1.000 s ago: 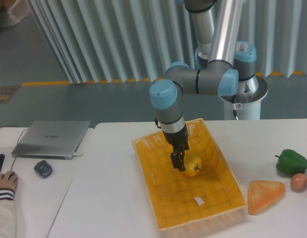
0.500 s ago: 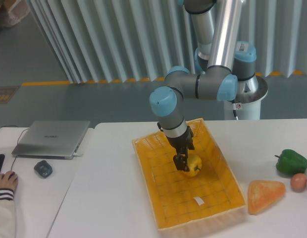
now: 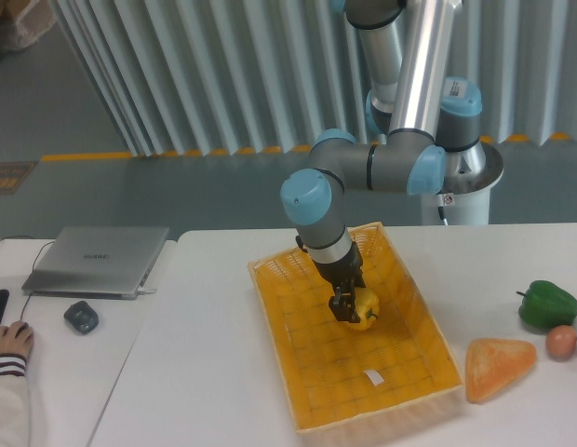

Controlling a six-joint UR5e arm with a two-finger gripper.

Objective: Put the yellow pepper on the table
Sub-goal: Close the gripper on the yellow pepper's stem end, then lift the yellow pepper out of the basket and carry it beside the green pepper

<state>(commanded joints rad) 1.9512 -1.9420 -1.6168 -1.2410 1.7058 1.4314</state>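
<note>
Jaws of the gripper reach down into the yellow woven basket and press against the left side of the yellow pepper; whether they are clenched on it or merely touching cannot be told from this angle. That pepper sits inside the basket, near its middle, on the woven floor. A small white tag lies nearer the basket's front. On the white table, right of the basket, rest an orange wedge and a green pepper.
</note>
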